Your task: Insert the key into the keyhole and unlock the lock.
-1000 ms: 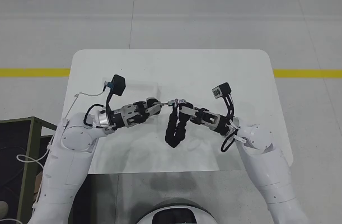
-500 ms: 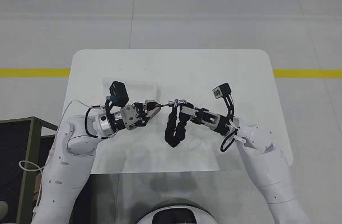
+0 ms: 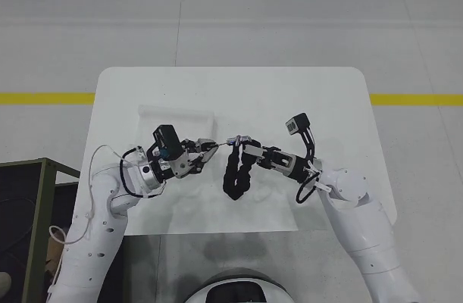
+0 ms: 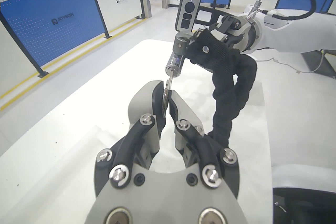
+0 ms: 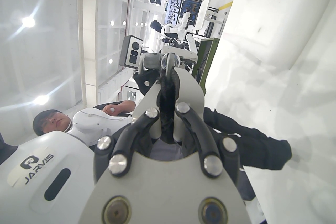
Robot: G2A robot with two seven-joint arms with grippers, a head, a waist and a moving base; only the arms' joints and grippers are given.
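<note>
A chain lock in a black fabric sleeve (image 3: 235, 176) hangs over the white table (image 3: 292, 91), its silver cylinder (image 4: 174, 62) pointing at my left gripper. My right gripper (image 3: 246, 148) is shut on the lock's sleeved head (image 5: 165, 88), holding it above the table. My left gripper (image 4: 167, 93) is shut on the bow of a small silver key (image 4: 168, 89). The key's blade sits in the keyhole at the cylinder's end (image 4: 172, 70). In the top view my left gripper (image 3: 208, 148) and the cylinder (image 3: 233, 141) meet over the table's middle.
A shallow white tray (image 3: 178, 117) lies on the table behind my left arm. The sleeved chain (image 4: 231, 93) dangles down to the table between the arms. A dark green bin (image 3: 19, 220) stands off the table's left side.
My left wrist has rolled, swinging its camera from behind the arm to on top of it, while the gripper stayed at the cylinder. The right arm and lock have held still.
</note>
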